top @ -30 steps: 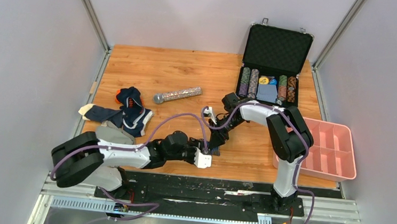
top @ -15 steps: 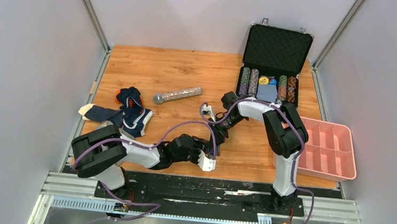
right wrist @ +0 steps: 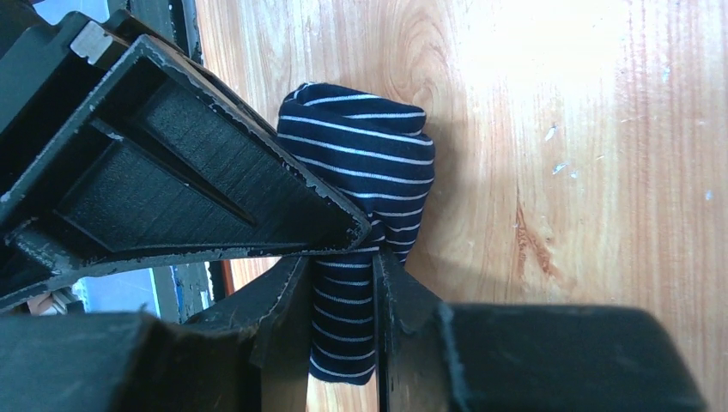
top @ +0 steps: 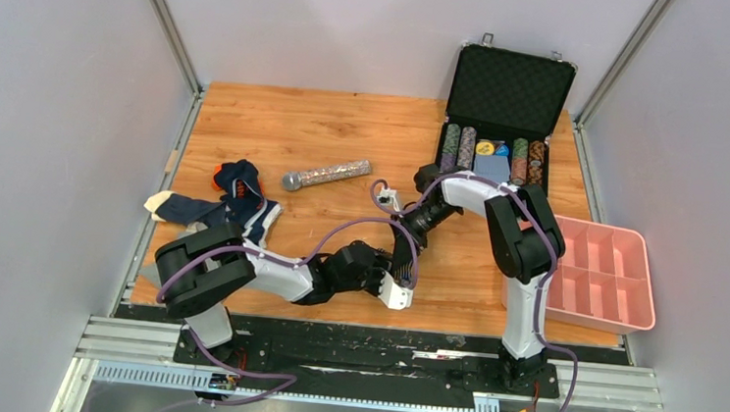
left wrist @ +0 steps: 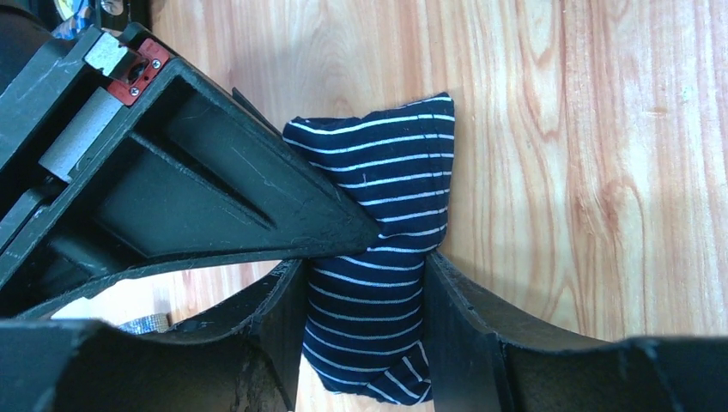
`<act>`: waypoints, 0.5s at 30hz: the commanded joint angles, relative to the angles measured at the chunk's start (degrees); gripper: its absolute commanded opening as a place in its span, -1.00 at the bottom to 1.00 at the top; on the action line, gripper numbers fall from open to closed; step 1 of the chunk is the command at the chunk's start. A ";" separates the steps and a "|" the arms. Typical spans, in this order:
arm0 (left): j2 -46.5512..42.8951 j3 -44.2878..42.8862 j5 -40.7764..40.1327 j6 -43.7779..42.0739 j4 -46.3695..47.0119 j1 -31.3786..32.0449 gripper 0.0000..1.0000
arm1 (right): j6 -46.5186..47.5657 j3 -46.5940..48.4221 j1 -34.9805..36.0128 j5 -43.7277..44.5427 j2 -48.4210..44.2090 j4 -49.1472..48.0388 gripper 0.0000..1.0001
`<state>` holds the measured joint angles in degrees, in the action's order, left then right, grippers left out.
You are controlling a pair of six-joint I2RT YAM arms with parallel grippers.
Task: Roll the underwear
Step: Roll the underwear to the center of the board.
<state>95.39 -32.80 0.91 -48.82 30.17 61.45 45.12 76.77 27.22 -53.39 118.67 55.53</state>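
Far L of the wooden table [top: 289, 121], the plain navy underwear [top: 241, 196] w/ its orange patch lay crumpled in a heap, a grey cloth touching it. Just behind and R of it a glittery microphone [top: 326, 174] lay on its side, well apart from both arms. The left arm stretched low along the near edge twd the middle, and the left gripper [left wrist: 365, 283] was grasping the striped underwear [left wrist: 382, 189]: in the left wrist view its fingers [left wrist: 464, 335] pressed the navy, white-striped roll on both sides, no gap either side. The roll sat on bare wood at centre-front, btw the two wrists, mostly hidden from the top cam. The right gripper [right wrist: 343, 283] met it there, the right arm folded back on itself, and was clenched tight on the same roll. Its fingers [right wrist: 288, 326] squeezed the cloth to a narrow waist, the free end bulging out past the tips. Each claw's finger crossed the other's wrist view, so the two were v. close together. Further R, at the back, stood an open black case [top: 511, 85] w/ rows of poker chips. Far R, a pink compartment tray [top: 612, 275] sat beside the right arm.
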 commanded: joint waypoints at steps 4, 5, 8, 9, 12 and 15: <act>7.59 -4.31 6.04 -4.16 -18.34 -1.00 -0.11 | 0.88 -2.38 2.92 9.60 5.97 0.54 -0.87; 8.57 -4.79 7.44 -4.52 -20.62 -1.05 -0.14 | 0.74 -2.38 2.81 9.49 6.04 0.55 -0.84; 10.59 -7.05 10.08 -5.76 -25.62 -1.09 -0.29 | -0.24 -1.70 2.09 8.91 6.23 0.60 -0.70; 11.74 -7.60 11.33 -5.94 -28.44 -1.14 -0.31 | -0.86 -1.26 1.64 8.48 6.45 0.61 -0.62; 14.20 -9.72 13.28 -6.47 -33.85 -1.17 -0.39 | -2.47 0.38 -0.46 6.27 6.28 0.72 -0.23; 16.09 -10.27 14.21 -7.42 -36.53 -1.21 -0.43 | -4.64 4.31 -4.14 3.74 3.74 0.95 0.28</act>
<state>99.55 -44.95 8.08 -53.10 10.85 59.57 42.78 78.72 23.59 -53.32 120.62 60.73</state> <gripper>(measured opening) 0.512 0.531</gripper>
